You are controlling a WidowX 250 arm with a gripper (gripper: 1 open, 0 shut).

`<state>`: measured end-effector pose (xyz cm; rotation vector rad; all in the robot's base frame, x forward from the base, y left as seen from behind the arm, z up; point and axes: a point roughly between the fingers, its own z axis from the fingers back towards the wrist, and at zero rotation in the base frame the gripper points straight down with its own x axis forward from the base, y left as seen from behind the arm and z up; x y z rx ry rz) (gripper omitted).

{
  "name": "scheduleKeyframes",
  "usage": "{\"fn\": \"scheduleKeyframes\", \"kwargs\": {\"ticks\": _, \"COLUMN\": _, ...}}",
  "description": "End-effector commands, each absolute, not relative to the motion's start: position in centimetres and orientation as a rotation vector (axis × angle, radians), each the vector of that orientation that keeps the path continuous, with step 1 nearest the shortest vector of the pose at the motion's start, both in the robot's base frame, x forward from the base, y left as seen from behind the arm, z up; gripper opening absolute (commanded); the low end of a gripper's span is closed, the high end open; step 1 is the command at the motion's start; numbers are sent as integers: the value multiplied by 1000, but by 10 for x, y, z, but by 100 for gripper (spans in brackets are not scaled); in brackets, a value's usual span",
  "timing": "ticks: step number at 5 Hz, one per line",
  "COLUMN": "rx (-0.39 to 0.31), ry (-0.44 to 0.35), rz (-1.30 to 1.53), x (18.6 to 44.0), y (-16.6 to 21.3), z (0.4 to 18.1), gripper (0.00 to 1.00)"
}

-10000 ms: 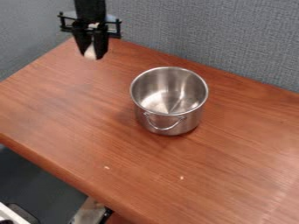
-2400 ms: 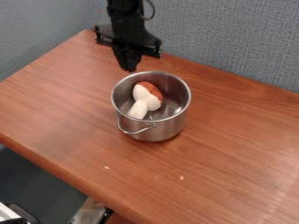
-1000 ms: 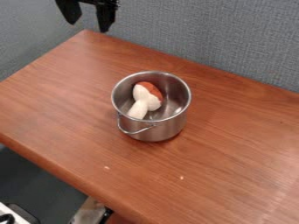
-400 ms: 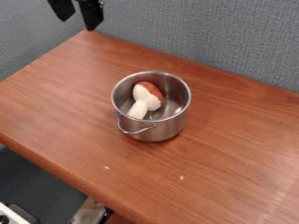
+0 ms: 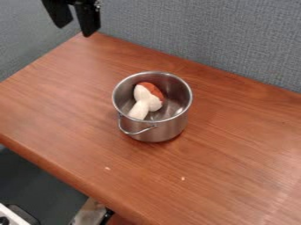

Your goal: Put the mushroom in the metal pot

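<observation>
The mushroom [image 5: 143, 99], with a cream stem and reddish-brown cap, lies inside the metal pot [image 5: 172, 125]. The shiny steel pot stands near the middle of the wooden table [image 5: 70, 97], its small loop handle facing the front. My gripper [image 5: 72, 19] hangs at the top left of the view, well above and away from the pot, beyond the table's far left corner. Its dark fingers [image 5: 87, 21] stand apart with nothing between them, so it is open and empty.
The brown table's left and front edges drop off to a dark floor. A grey-blue textured wall [image 5: 223, 35] runs behind the table.
The gripper has drifted left and slightly down in the picture, away from the pot. Pot and mushroom have not moved.
</observation>
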<state>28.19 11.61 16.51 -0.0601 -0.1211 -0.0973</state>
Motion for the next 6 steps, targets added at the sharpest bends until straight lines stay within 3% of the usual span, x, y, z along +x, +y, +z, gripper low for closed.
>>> {"fn": "scheduleKeyframes", "kwargs": {"ticks": 1, "rx": -60, "ry": -174, "rz": -178, "x": 284, "y": 100, "z": 178, "gripper": 100}}
{"fn": "scheduleKeyframes", "kwargs": {"ticks": 3, "rx": -51, "ry": -162, "rz": -255, "x": 287, "y": 74, "z": 173, "gripper": 100}}
{"fn": "scheduleKeyframes", "kwargs": {"ticks": 5, "rx": -49, "ry": -118, "rz": -223, "x": 290, "y": 79, "z": 163, "gripper": 100}}
{"fn": "scheduleKeyframes", "kwargs": {"ticks": 6, "rx": -47, "ry": -104, "rz": -227, "x": 297, "y": 71, "z": 178, "gripper": 100}}
